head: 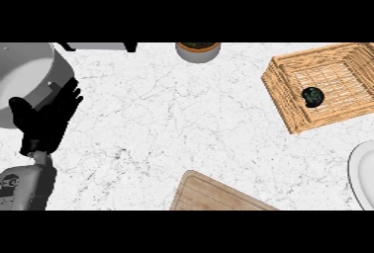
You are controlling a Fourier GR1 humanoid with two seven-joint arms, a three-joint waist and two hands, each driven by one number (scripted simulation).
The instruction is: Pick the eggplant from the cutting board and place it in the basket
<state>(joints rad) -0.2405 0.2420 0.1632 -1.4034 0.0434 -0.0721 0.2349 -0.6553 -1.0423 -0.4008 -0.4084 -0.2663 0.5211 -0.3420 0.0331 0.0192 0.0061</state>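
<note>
Closest to me, at the bottom of my view, I see the pale wooden cutting board point(211, 195), and its top is bare. Just to the right of it, at the right edge, there is a curved piece of a white round plate point(362, 175). Down in the left corner I see my grey left forearm point(25, 188) coming up from the bottom edge. On the end of it is my black left hand point(45, 118). Its fingers are spread out and straight, pointing up, and it holds nothing. It rests near the left edge, over the white marble counter point(168, 118). I cannot see my right hand at all.

Farther away, on the right side, sits the square woven wicker basket point(288, 106). The small dark eggplant point(313, 96) lies inside it, on the basket's floor, near the left side. It is well apart from the board and from my hand.

At the far left is a big grey round pot point(25, 79), partly behind my fingers. At the far top edge stands a small grey pot with a brown rim point(198, 50)
</note>
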